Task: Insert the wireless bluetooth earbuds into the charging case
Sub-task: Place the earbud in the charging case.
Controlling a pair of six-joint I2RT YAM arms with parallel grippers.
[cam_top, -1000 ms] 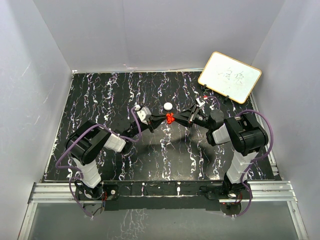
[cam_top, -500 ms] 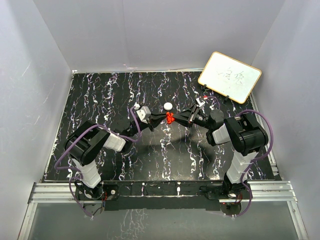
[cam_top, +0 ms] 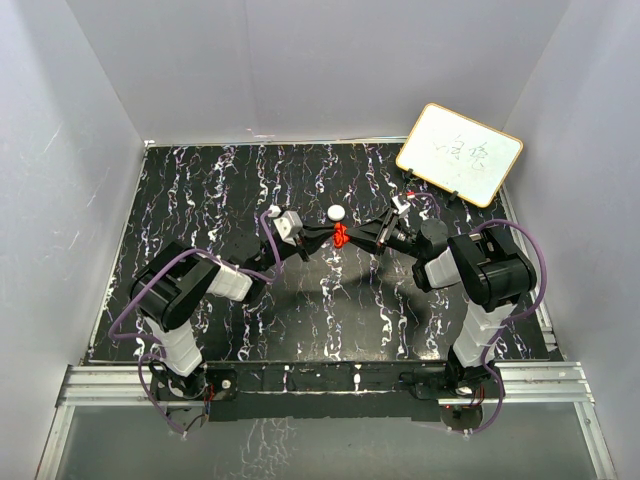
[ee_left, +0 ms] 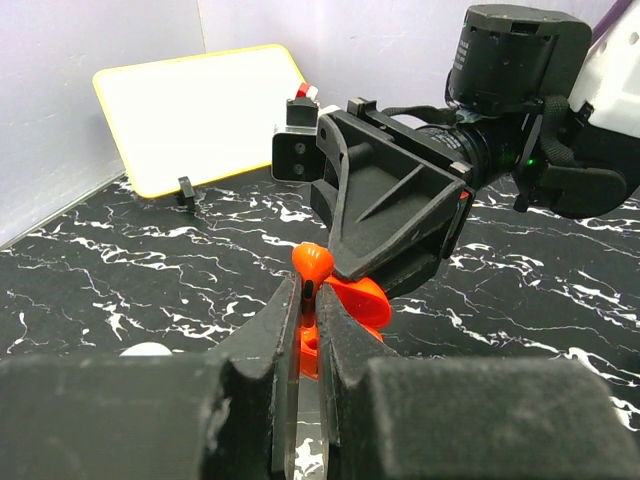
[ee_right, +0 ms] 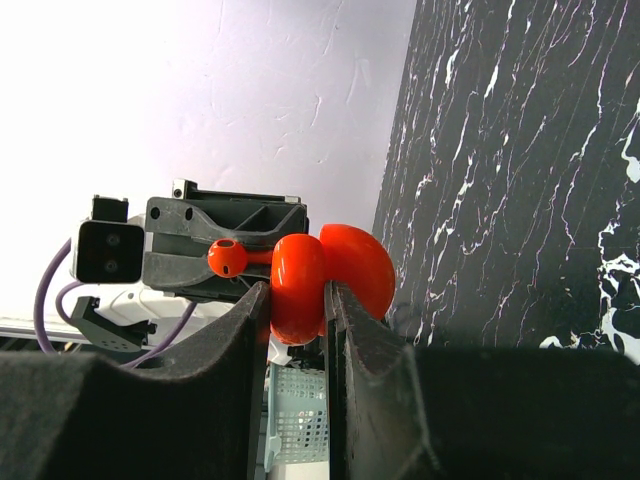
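Right gripper (ee_right: 296, 296) on case (ee_right: 350, 262), earbud (ee_left: 312, 264) stem hidden

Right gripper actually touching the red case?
Touching. Right wrist view: the right gripper has both fingers pressed against the red case, no gap either side.

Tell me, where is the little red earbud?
The red earbud is pinched in the left end effector, in the middle of the top view, right beside the red charging case that the right end effector grips.
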